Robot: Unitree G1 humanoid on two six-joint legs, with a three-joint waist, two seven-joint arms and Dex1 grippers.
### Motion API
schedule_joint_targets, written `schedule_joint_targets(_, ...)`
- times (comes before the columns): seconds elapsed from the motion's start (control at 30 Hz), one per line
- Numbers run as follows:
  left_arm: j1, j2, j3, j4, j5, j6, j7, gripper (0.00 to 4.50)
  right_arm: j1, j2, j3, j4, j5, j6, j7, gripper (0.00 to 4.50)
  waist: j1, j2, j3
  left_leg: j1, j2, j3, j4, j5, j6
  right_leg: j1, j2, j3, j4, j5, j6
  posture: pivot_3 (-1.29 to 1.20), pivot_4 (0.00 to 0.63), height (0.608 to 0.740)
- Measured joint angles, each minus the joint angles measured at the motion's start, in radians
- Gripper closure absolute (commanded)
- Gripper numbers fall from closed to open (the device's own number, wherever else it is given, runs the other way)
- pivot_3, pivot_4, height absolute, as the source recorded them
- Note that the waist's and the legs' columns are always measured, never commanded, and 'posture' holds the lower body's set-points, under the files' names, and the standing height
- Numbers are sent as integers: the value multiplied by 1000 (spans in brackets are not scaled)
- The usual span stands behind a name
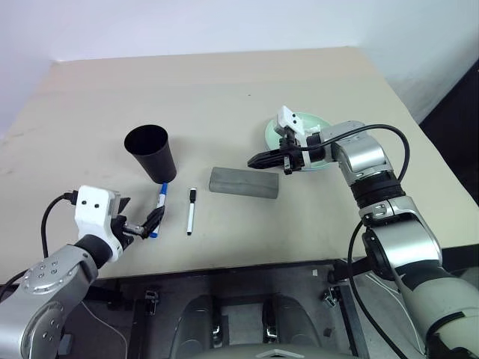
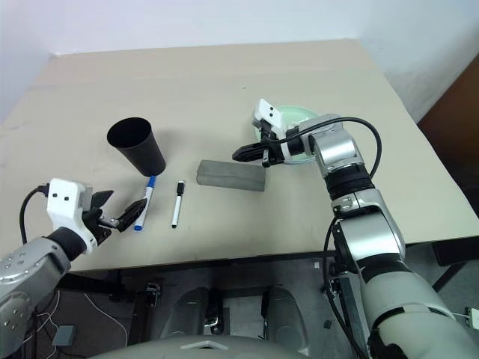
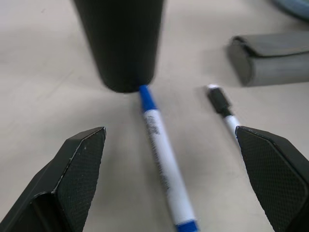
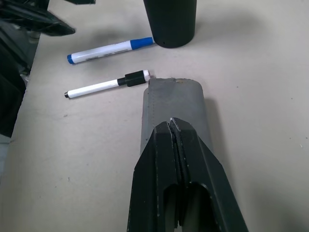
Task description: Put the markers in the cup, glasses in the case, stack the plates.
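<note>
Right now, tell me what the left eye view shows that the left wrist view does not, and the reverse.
Left eye view alone: most of the green plate and the shut right gripper above the table. Left wrist view alone: the textured inner pads of the open left gripper. Both: black cup, blue-capped marker, black-capped marker, grey case.

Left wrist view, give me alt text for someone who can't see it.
An open left claw frames a blue-capped marker lying on the beige table, its cap at the base of a black cup. A black-capped marker and closed grey case lie beyond.
</note>
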Motion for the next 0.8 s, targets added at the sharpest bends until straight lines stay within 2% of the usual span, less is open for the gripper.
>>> schedule_joint_targets(0.3,-179,10,-49,80,-3,229,89,0,1,-36,0,-39,38,76,2,4470,1,-1,1,-1,0,0,0,0,0,0,0,0,0,0,0,0,150,701)
schedule_joint_targets(0.47,-232,-8,-56,131,7,311,117,0,55,-87,-35,-219,101,89,16,4470,2,-3,2,-1,0,0,-1,2,-4,0,0,0,-1,0,0,0,150,701)
schedule_joint_targets(0.7,-283,-46,-102,159,38,355,123,0,156,-81,-121,-379,202,101,-95,4470,6,-4,3,-1,0,0,-1,2,-4,0,0,0,-1,0,0,0,150,701)
schedule_joint_targets(0.8,-308,-58,-112,166,42,376,126,0,164,-90,-126,-402,229,142,-120,3935,7,-4,3,-1,0,0,-1,2,-4,0,0,0,-1,0,1,0,150,701)
